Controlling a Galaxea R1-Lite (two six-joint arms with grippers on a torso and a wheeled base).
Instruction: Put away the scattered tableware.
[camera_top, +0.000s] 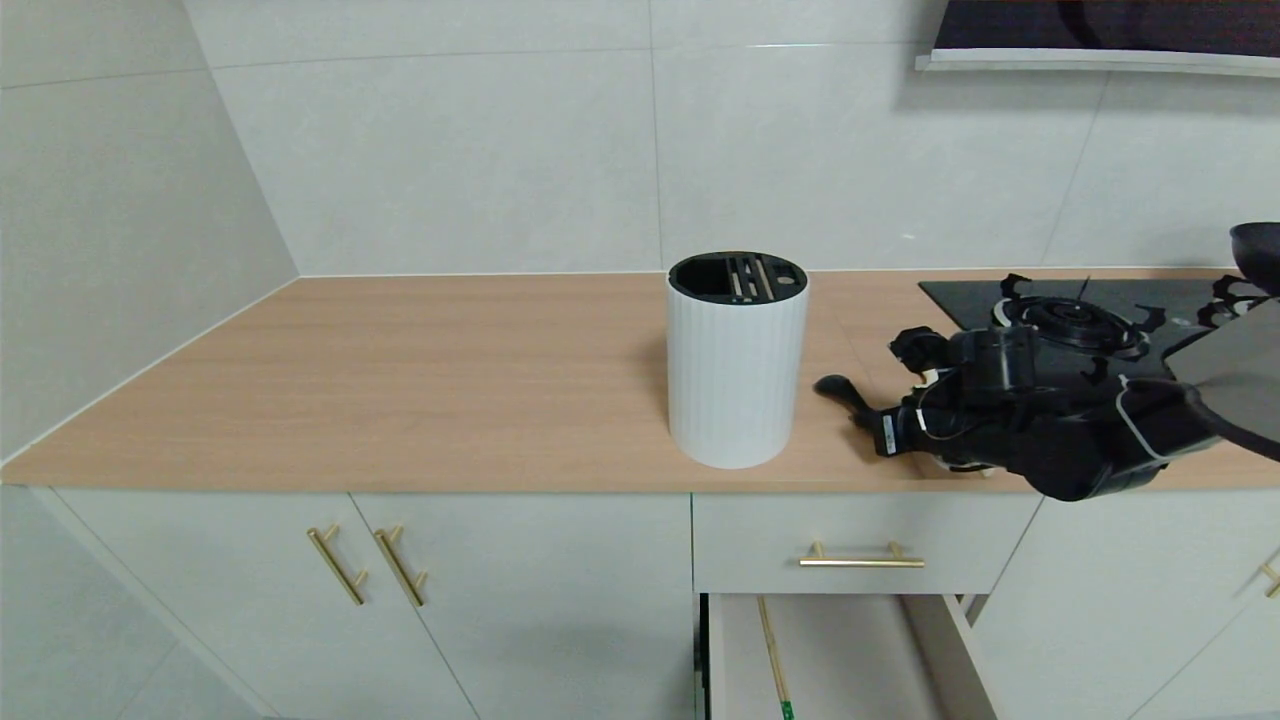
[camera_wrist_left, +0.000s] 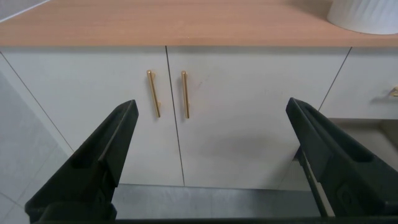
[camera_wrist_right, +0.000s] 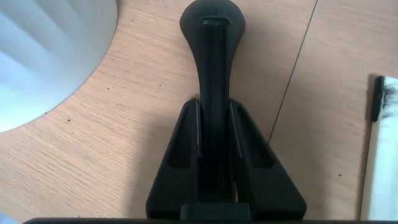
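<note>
A wooden desk (camera_top: 400, 380) runs beneath a white tiled wall (camera_top: 450, 150), with a gas hob (camera_top: 1070, 310) at its right end. One white ribbed holder (camera_top: 737, 360) stands on the desk. Just right of it lies one black-handled utensil (camera_wrist_right: 212, 37), clamped in the right tool (camera_wrist_right: 214, 121), its working end hidden. The left tool (camera_wrist_left: 211, 112) hangs spread wide before two cabinet doors (camera_wrist_left: 249, 124). One open drawer (camera_top: 850, 650) is cut off below.

Place: a home kitchen.
Surface: a wood-grain tabletop (camera_top: 400, 380) runs into a corner of pale tiled walls (camera_top: 480, 150).
Cooking: a black gas hob (camera_top: 1075, 315) is set into it, with a hood's edge (camera_top: 1100, 58) above.
Storage: white cabinet doors (camera_top: 230, 600) have brass handles (camera_top: 338, 565), and one drawer (camera_top: 850, 660) is pulled open.
Tableware: a ribbed white cutlery holder (camera_top: 737, 390) stands on top.
</note>
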